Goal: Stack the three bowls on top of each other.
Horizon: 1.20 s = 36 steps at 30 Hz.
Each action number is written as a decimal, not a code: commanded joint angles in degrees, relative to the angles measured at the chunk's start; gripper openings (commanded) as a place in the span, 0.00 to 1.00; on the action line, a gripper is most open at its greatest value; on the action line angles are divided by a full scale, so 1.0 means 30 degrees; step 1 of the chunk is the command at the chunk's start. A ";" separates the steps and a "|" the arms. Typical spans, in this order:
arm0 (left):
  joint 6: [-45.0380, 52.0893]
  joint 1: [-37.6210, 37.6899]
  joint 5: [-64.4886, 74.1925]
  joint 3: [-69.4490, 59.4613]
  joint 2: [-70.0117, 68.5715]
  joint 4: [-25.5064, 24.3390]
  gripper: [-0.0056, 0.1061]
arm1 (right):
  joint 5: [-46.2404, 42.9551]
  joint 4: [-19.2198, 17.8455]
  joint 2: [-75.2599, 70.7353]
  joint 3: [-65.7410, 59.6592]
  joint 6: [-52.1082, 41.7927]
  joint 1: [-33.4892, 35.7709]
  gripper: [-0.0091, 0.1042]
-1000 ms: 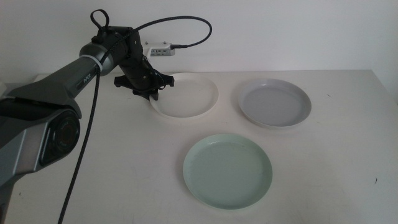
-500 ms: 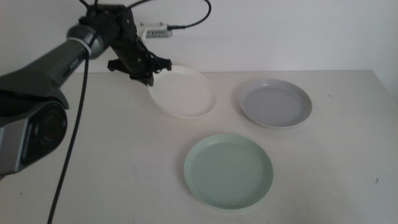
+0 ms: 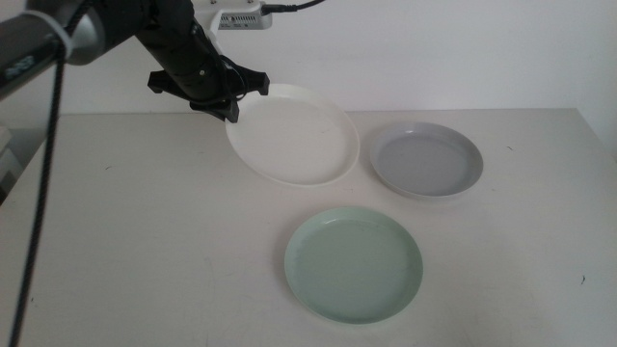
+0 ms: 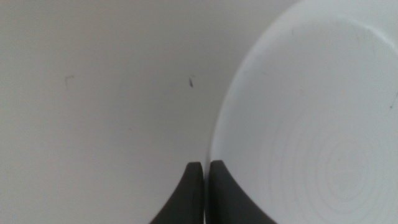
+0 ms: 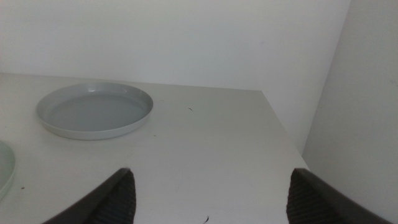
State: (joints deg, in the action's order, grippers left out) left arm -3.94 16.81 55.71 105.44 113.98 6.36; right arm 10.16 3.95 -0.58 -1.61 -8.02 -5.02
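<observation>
Your three bowls are apart, unstacked. White bowl [image 3: 294, 135] is tilted, far-left rim pinched in your left gripper [image 3: 229, 108], jaws closed on it. Grey bowl [image 3: 427, 159] rests far right; green bowl [image 3: 353, 263] near centre. Right gripper [image 5: 208, 199] waits raised, jaws part open, holding nothing.

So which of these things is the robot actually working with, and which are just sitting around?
Part of the job:
- white bowl, held at its rim by the left gripper
- pale grey bowl, on the table
- mint green bowl, on the table

Just there:
- small white box with a black cable, mounted on the left arm
</observation>
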 commanded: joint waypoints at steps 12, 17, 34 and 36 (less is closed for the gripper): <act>-0.1271 0.2929 -0.5470 -0.8978 -0.7025 0.0635 0.05 | -0.1561 -0.0069 -0.0508 0.0120 -0.0067 -0.0141 0.62; -0.1851 0.3996 -0.7050 -1.0861 -0.7148 0.0699 0.05 | -0.1561 -0.0069 -0.0508 0.0120 -0.0067 -0.0141 0.62; -0.0356 0.4546 -1.0179 -1.2406 -0.4745 0.4587 0.05 | -0.1561 -0.0069 -0.0508 0.0120 -0.0067 -0.0141 0.62; -0.0073 0.4546 -0.9902 -1.2390 -0.4551 0.4826 0.05 | -0.1561 -0.0069 -0.0508 0.0120 -0.0067 -0.0141 0.62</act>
State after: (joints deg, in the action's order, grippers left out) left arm -4.92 30.23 27.72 66.76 102.72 18.68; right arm 10.16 3.95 -0.58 -1.61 -8.02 -5.02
